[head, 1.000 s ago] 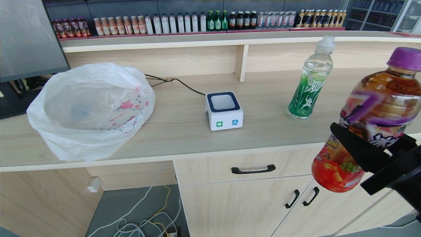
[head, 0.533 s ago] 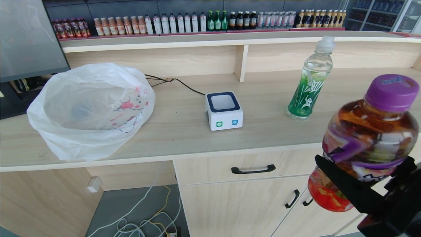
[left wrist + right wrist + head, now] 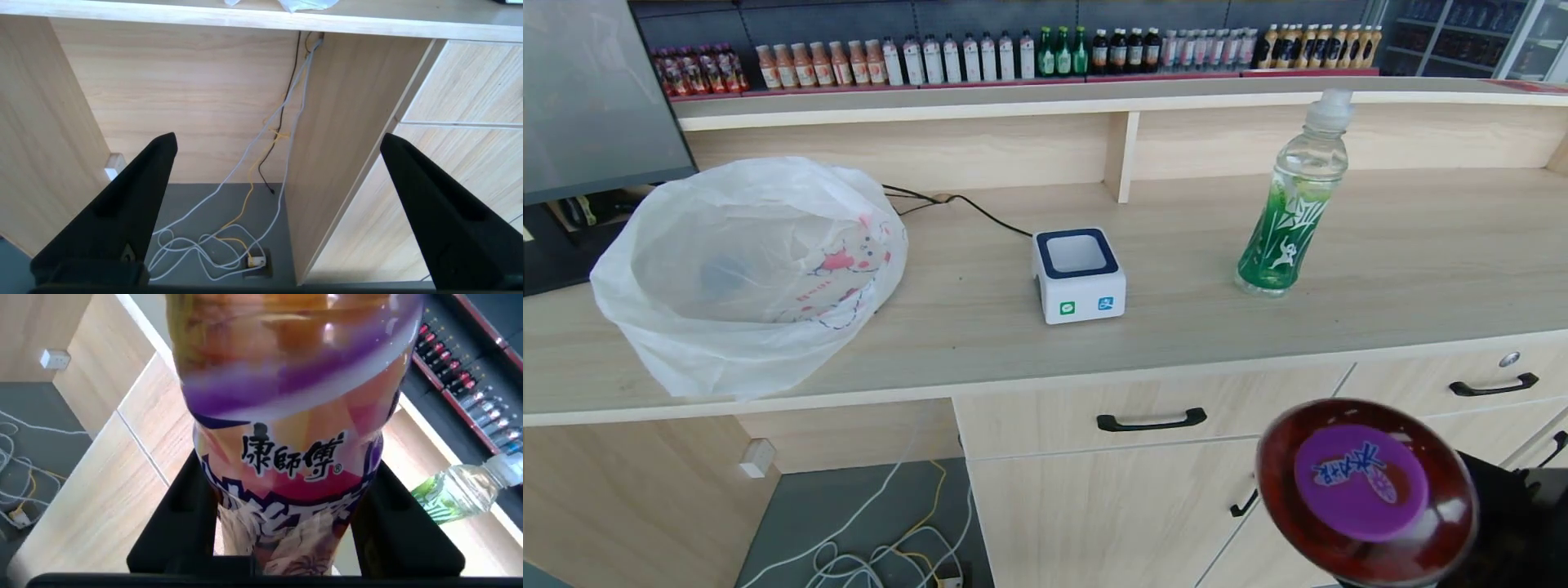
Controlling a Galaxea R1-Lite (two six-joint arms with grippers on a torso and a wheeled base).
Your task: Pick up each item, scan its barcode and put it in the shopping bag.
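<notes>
The right end effector [image 3: 286,518] is clamped on the purple-capped bottle [image 3: 1364,490], one finger on each side of the label, and the bottle's top is turned toward the head camera. Beyond it, on the desk [image 3: 980,343], the green bottle [image 3: 1290,212] stands upright. The scanner [image 3: 1079,275] is farther to its left and the open shopping bag [image 3: 747,269] is farthest left. The left end effector [image 3: 278,212] has its fingers wide apart and holds nothing. It is in front of the desk, above the height of its top, with cables [image 3: 221,245] beyond it.
</notes>
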